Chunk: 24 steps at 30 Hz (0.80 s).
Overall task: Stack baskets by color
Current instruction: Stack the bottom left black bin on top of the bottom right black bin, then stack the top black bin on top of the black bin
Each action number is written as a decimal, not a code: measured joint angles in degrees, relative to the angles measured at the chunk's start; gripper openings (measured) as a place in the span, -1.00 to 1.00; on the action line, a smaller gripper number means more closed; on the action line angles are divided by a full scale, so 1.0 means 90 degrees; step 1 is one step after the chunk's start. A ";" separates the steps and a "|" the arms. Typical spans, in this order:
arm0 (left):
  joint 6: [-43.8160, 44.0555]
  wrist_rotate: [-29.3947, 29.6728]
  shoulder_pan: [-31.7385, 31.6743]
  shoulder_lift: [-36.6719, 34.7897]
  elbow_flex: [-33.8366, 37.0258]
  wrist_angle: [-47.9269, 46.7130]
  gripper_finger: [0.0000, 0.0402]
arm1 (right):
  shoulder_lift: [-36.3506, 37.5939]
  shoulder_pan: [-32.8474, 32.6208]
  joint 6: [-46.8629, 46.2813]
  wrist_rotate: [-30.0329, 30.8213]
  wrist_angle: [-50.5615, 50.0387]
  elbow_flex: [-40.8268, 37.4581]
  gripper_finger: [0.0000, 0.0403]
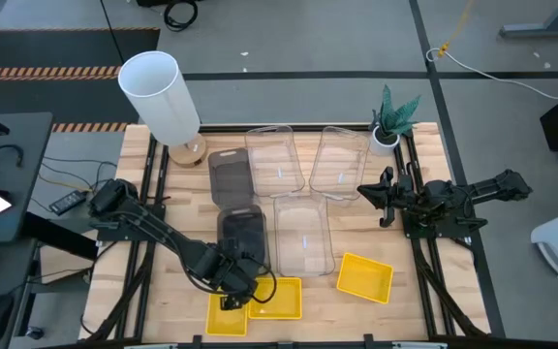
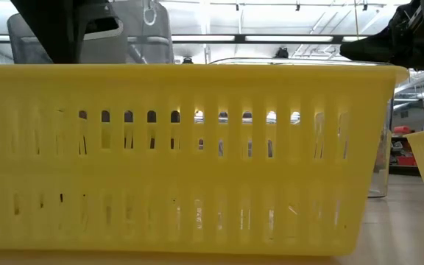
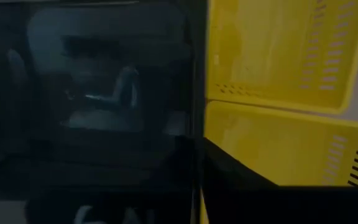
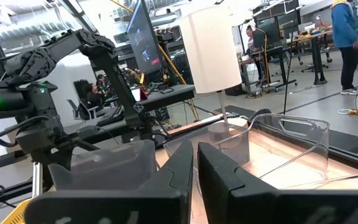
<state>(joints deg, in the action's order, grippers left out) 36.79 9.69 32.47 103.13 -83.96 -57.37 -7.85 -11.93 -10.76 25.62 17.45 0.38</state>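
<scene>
Two yellow baskets (image 1: 260,302) lie overlapped at the lower centre of the high view, a third (image 1: 365,277) just to their right. They are judged light, thin-walled and slippery, best pinched by the rim. The left gripper (image 1: 235,288) sits at that rim; its fingers are nearly shut. The right gripper (image 1: 381,195), fingers nearly together, waits at centre right. The table's front edge is close; open wood lies rightward.

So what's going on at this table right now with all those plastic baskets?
A two-armed robot is sorting baskets by colour. The left tool is down at the near edge over two yellow baskets lying together there, while a third yellow basket sits apart to the right. Two grey baskets and three clear baskets are spread across the middle, unstacked. The right tool waits at the right side, shut and empty.
</scene>
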 joint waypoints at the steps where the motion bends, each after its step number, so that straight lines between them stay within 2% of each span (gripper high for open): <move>1: -0.0002 0.0004 0.0002 0.0000 0.0000 0.0001 -0.73 | -0.0001 -0.0001 0.0000 0.0001 0.0000 -0.0002 -0.85; 7: -0.0053 -0.0065 -0.0053 -0.0005 -0.0032 -0.0055 -0.34 | 0.0001 0.0000 0.0000 0.0000 0.0000 -0.0002 -0.85; 11: -0.0248 -0.0053 -0.0066 -0.0008 -0.0222 -0.0375 -0.20 | -0.0001 -0.0001 0.0000 -0.0001 0.0000 0.0000 -0.85; 16: -0.0587 0.0492 -0.0071 -0.0177 -0.0204 -0.0890 -0.19 | 0.0001 -0.0001 0.0000 0.0000 0.0000 -0.0002 -0.85; 24: -0.1004 0.1087 -0.0446 -0.0706 -0.0199 -0.1218 -0.35 | 0.0001 -0.0001 0.0000 0.0001 0.0001 -0.0001 -0.85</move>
<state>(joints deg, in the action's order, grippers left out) 27.76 19.48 28.46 96.78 -85.76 -68.33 -7.84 -11.94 -10.76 25.63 17.46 0.37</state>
